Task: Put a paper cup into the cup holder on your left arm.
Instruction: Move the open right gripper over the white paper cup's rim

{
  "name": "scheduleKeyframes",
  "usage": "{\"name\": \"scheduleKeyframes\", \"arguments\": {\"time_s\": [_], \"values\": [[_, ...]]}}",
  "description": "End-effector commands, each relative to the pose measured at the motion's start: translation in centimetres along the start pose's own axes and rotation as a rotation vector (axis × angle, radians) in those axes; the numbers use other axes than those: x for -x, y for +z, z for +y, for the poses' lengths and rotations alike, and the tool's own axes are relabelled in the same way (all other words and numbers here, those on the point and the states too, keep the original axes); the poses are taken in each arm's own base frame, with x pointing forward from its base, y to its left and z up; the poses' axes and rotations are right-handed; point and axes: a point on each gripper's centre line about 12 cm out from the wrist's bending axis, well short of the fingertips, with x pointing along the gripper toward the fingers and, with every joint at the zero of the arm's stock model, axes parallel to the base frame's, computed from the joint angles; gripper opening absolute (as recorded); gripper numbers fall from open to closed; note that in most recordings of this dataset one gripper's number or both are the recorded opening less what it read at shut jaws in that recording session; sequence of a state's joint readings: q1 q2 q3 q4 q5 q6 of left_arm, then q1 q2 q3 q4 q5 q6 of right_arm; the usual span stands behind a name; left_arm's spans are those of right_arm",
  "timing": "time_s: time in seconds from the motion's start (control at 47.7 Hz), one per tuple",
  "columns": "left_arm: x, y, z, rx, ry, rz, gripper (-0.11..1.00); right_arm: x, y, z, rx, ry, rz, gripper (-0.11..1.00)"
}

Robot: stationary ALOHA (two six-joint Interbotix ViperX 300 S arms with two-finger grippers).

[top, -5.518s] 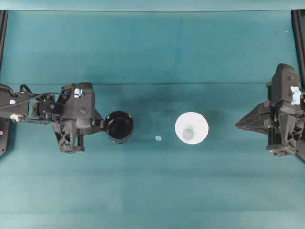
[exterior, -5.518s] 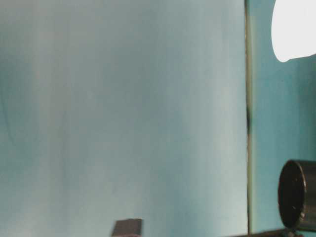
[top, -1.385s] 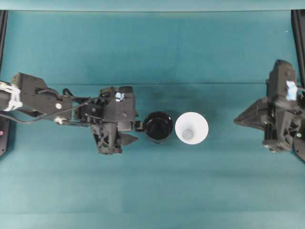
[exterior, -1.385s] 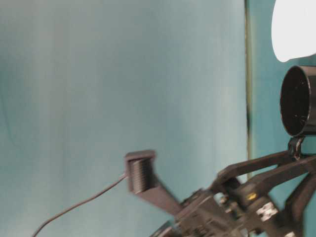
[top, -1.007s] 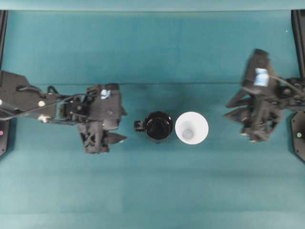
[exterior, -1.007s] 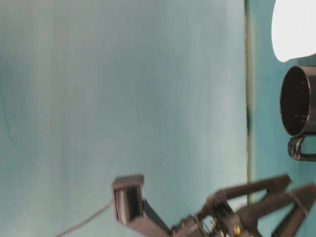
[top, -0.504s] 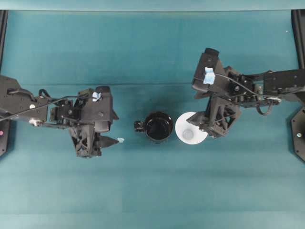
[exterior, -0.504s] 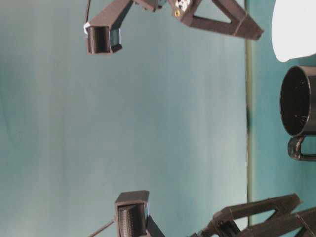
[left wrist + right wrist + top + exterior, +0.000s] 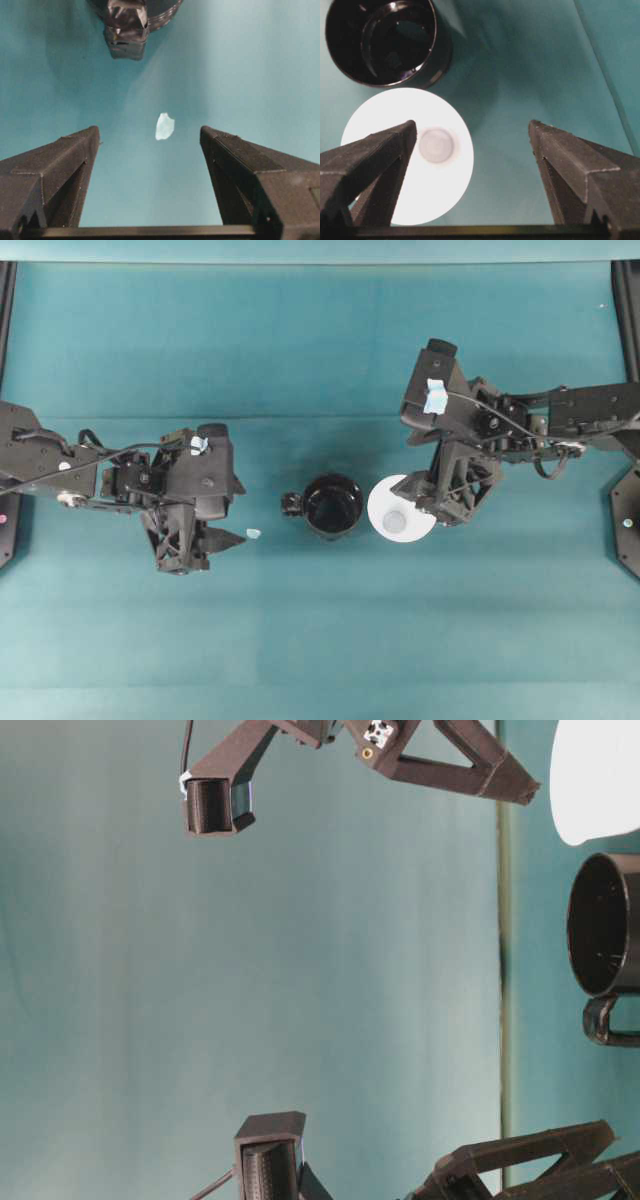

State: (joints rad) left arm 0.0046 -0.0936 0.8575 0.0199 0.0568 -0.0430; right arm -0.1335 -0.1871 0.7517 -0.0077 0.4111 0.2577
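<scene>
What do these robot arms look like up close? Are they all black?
Nearly. Both arms are matte black, built from blocky segments with open, triangular strut frames behind each gripper. The left gripper and right gripper each end in two long, wedge-shaped black fingers. Thin black cables loop along the arms, and a small pale blue tag sits on top of each wrist. A boxy black camera is mounted on each wrist.

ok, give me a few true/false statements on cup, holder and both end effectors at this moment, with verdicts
1. The white tapered paper cup stands upright on the table, beside the glossy black mug-like cup holder. True.
2. The left end effector grips the holder's handle. False: it is open, apart from the holder.
3. The right end effector is open above the cup. True.
4. The cup sits inside the holder. False: it stands beside it.
5. A small pale scrap lies between the left end effector's fingers. True.
</scene>
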Motion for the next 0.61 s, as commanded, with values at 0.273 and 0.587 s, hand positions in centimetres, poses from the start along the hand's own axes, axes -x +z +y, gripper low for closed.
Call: {"name": "scheduleKeyframes", "arguments": {"time_s": [0.273, 0.587], "values": [[0.3, 0.7, 0.0, -0.003, -0.001, -0.025, 0.83, -2.2, -1.5, 0.2, 0.03, -0.022, 0.113, 0.95], [0.2, 0.5, 0.1, -0.001, 0.002, -0.02, 0.83, -2.7, -2.4, -0.1, 0.033, -0.031, 0.142, 0.94]]}}
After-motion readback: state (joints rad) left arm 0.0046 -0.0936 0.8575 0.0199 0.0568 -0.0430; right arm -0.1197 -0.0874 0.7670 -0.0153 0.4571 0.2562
